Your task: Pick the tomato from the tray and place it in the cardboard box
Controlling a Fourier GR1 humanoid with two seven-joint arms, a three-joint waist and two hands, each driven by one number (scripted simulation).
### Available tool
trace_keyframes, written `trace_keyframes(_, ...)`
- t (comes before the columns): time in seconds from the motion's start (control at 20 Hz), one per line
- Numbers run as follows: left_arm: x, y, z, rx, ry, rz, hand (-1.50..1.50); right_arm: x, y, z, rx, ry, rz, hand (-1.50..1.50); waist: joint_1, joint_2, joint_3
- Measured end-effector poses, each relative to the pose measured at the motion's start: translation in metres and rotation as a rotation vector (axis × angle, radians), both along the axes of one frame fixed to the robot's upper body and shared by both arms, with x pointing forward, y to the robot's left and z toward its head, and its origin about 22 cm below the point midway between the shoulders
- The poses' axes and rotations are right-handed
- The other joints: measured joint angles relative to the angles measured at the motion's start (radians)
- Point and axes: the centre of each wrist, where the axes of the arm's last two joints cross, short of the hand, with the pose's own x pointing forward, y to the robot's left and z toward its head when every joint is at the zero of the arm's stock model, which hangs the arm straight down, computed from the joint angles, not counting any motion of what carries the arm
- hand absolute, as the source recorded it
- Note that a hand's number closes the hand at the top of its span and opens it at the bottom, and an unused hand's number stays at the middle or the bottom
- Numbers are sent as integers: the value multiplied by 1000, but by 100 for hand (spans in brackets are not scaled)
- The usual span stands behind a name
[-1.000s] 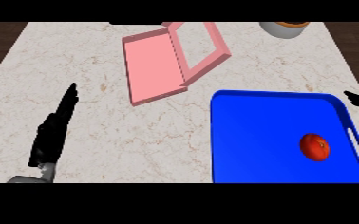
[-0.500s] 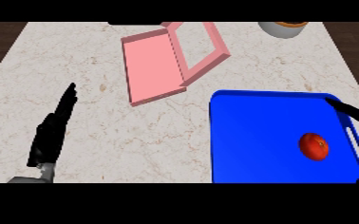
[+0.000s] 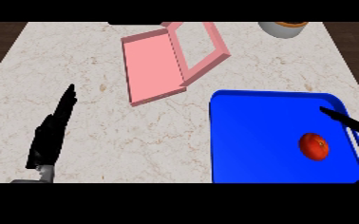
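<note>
- I'm reading no labels or writing anywhere.
- The smooth round tomato (image 3: 314, 146) is lying on the glossy blue tray (image 3: 259, 133), near its right side.
- The pink cardboard box (image 3: 172, 59) is sitting open on the marbled counter (image 3: 105, 118), well apart from the tomato.
- A grey bowl (image 3: 282, 28) is standing at the far edge.
- My left hand (image 3: 52, 130) is resting straight-fingered at left.
- My right hand (image 3: 342, 118) is showing only fingertips; I cannot tell its state.

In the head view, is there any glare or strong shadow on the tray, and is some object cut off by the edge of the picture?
Head view: the blue tray looks evenly lit, with no glare, and the tomato casts only a faint shadow; the right hand is cut off at the right edge, and the grey cup at the top.
</note>
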Motion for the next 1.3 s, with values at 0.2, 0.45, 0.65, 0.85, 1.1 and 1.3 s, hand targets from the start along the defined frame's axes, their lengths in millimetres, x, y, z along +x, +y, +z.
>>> trace_keyframes(0.2,0,0,6,1,5,-2,0,1,6,-8,-2,-1,-1,-150,0,0,0)
trace_keyframes(0.45,-1,-3,6,3,5,-1,0,3,12,-17,3,-6,-9,-150,0,0,0)
trace_keyframes(0.65,4,-2,3,-1,-1,3,0,2,12,-28,11,-8,-11,-150,0,0,0)
trace_keyframes(0.85,4,-2,2,-5,2,-3,0,1,19,-35,17,-6,-15,-150,0,0,0)
trace_keyframes(1.1,5,4,7,-5,-1,-4,0,9,27,-31,14,0,-14,-150,0,0,0)
trace_keyframes(1.3,2,-1,9,0,-3,-3,0,9,30,-37,-5,1,2,-150,1,0,0)
